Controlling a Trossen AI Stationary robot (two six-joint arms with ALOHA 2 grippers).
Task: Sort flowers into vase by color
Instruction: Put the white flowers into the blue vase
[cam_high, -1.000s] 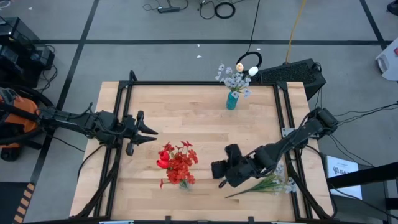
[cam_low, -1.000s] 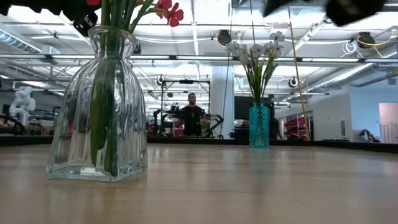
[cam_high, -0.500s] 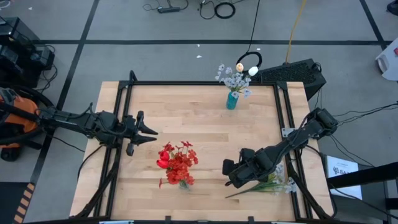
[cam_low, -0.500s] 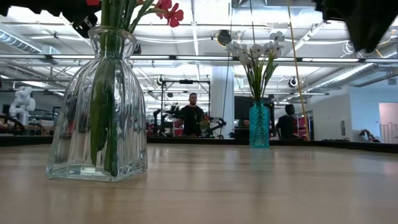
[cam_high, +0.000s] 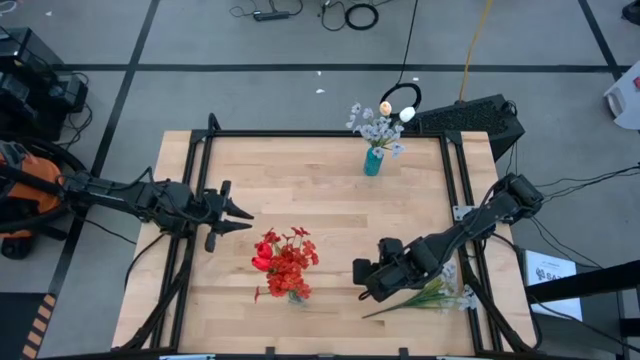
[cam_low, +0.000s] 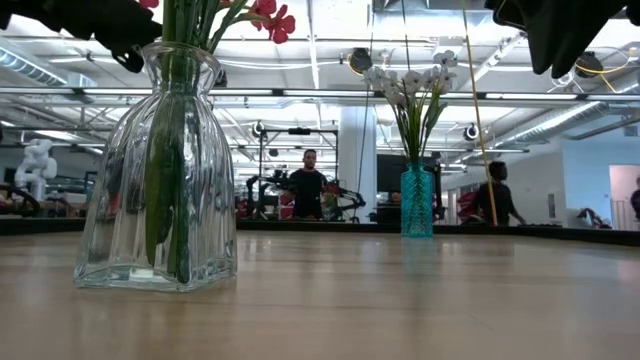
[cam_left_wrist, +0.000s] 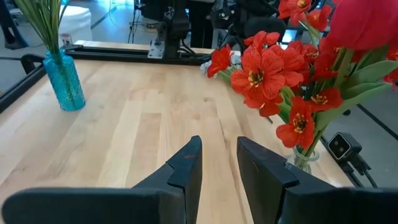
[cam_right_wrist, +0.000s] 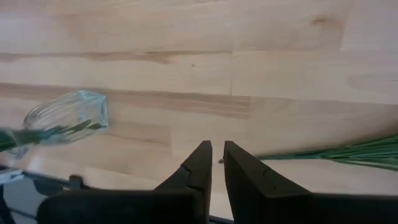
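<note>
Glass vase (cam_high: 295, 294) front-centre on the table (cam_high: 300, 190), small vase (cam_high: 373, 161) behind, loose stems (cam_high: 430, 296) right.

You get one camera straight above the desk (cam_high: 320, 190) and one level at its surface. Both wrist cameras look close past their claws. All four share the clear vase (cam_low: 158, 170).

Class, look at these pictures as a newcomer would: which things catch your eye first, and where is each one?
The red flowers stand out first, bunched in a clear glass vase near the table's front middle. Next comes the teal vase of white flowers at the far edge. The right gripper hangs by a loose white spray lying at the front right; the left gripper waits at the left.
</note>
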